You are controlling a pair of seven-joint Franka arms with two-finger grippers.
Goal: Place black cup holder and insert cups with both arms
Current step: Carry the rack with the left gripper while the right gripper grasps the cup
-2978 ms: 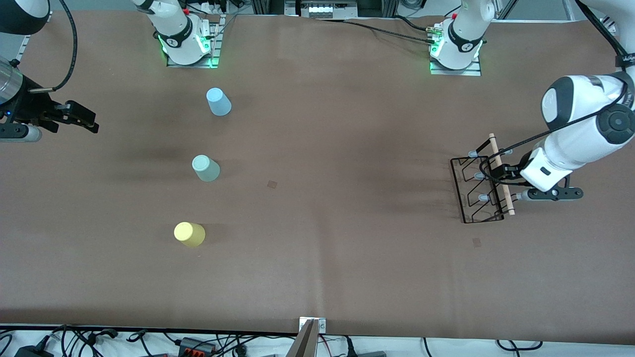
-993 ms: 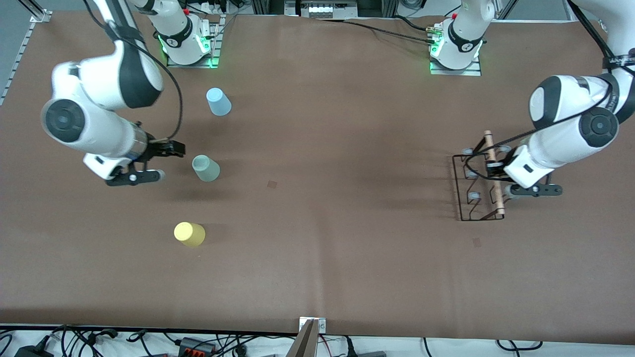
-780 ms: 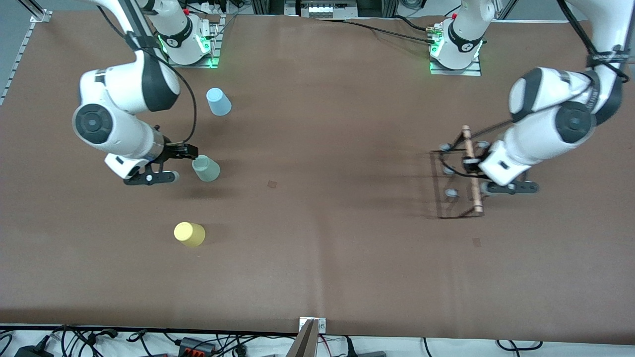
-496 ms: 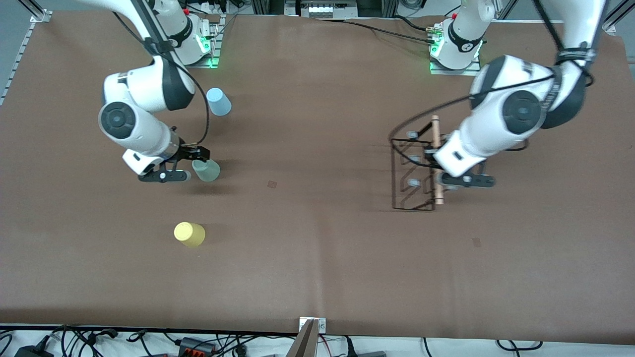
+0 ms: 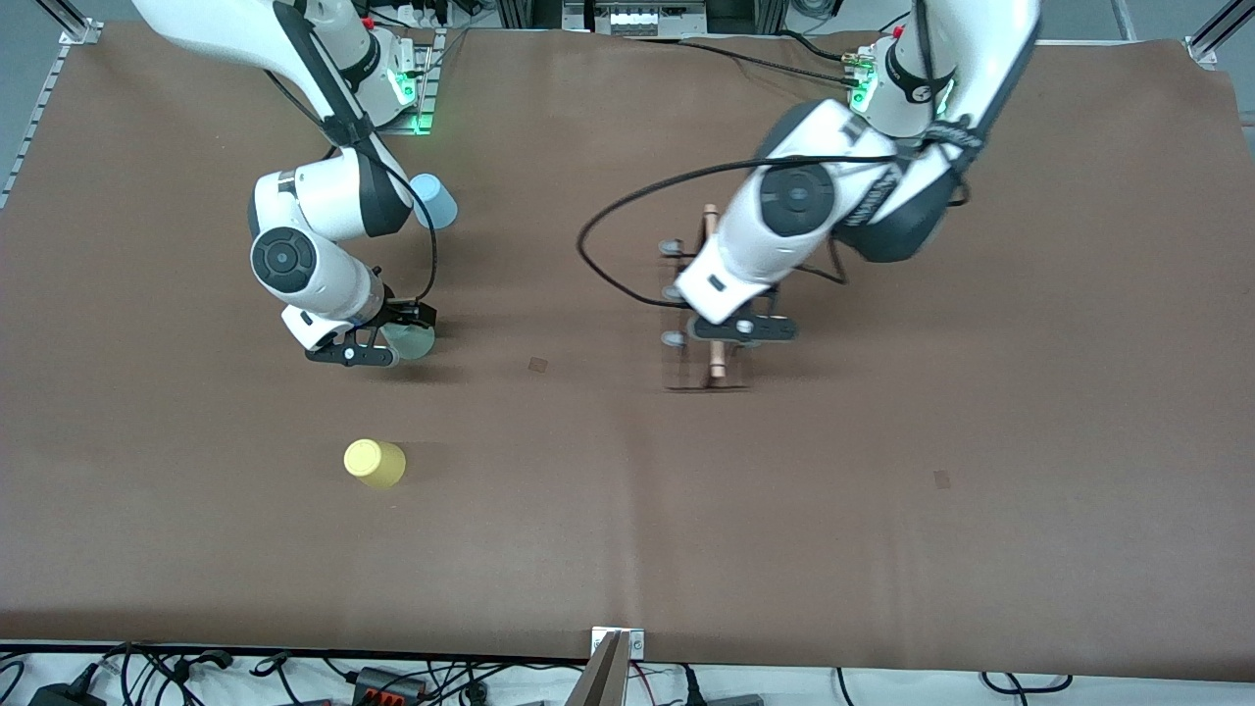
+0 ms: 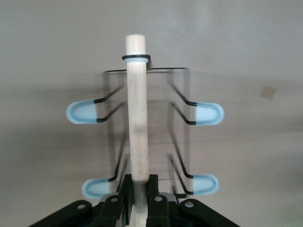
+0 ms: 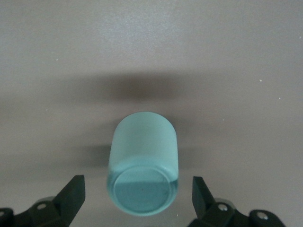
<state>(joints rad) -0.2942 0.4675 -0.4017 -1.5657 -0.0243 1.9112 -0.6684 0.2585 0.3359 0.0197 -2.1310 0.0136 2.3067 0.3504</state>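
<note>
In the front view the left gripper [image 5: 724,316] hangs over the middle of the brown worktop [image 5: 882,510] pinching the wooden rod of the black cup holder [image 5: 698,294], while the right gripper [image 5: 392,333] sits low over the mint cup [image 5: 416,340], with the blue cup [image 5: 432,200] farther from the camera and the yellow cup [image 5: 374,463] nearer. The left wrist view shows the gripper [image 6: 138,191] pressed tight on the rod [image 6: 136,109], blue-capped prongs [image 6: 207,113] sticking out either side. In the right wrist view the gripper [image 7: 137,194] is spread wide with the mint cup [image 7: 143,163], standing upside down, between its fingers [image 7: 71,194], untouched.
</note>
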